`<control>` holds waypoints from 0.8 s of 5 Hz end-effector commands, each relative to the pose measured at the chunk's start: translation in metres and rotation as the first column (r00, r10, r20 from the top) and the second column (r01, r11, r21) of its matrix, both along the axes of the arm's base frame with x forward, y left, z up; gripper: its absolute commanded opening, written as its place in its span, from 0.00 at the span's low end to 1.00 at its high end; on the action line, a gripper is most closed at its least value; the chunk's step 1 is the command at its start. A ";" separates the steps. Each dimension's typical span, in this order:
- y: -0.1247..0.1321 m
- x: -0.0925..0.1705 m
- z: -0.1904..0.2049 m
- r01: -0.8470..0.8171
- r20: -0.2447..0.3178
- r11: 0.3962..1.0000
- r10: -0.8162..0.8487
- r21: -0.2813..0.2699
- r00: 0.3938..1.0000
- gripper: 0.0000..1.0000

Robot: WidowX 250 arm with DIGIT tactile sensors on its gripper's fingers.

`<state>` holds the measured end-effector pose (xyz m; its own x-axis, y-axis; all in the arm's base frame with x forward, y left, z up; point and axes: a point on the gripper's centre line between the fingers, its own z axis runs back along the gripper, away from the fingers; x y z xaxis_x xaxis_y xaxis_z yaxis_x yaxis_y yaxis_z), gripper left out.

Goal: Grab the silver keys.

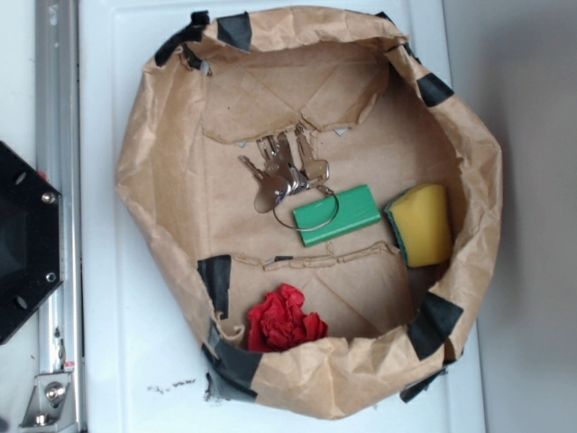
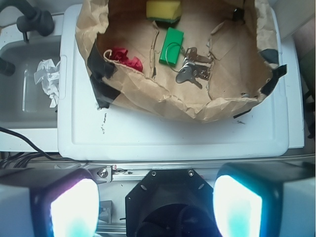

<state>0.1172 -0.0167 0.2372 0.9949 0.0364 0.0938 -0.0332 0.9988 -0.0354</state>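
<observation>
The silver keys (image 1: 284, 170) lie fanned out on their thin wire ring in the middle of a brown paper basin (image 1: 162, 180). In the wrist view the silver keys (image 2: 190, 69) show far ahead, inside the paper basin (image 2: 197, 106). The ring loops over a green block (image 1: 338, 215), also visible in the wrist view as the green block (image 2: 171, 46). My gripper (image 2: 155, 207) hangs above the robot's base, well short of the basin. It is open, its two glowing pads (image 2: 74, 210) wide apart with nothing between them. The exterior view does not show it.
A yellow sponge (image 1: 422, 224) lies right of the block, and a red crumpled cloth (image 1: 285, 319) sits near the basin's front wall. The basin rests on a white tray (image 2: 148, 133). A black base mount (image 1: 22, 244) and a metal rail (image 1: 54, 108) stand at the left. A grey bin (image 2: 29, 84) holds crumpled paper.
</observation>
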 end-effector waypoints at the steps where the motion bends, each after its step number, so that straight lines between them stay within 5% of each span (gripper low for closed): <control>1: 0.000 0.000 0.000 0.000 0.000 1.000 0.000 0.000 1.000 1.00; 2: 0.001 0.034 -0.025 0.027 0.031 0.999 -0.028 0.036 0.999 1.00; 4: 0.009 0.089 -0.061 0.014 -0.018 0.997 -0.013 0.072 1.000 1.00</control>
<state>0.1998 -0.0125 0.1619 0.9998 -0.0068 0.0211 0.0058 0.9990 0.0435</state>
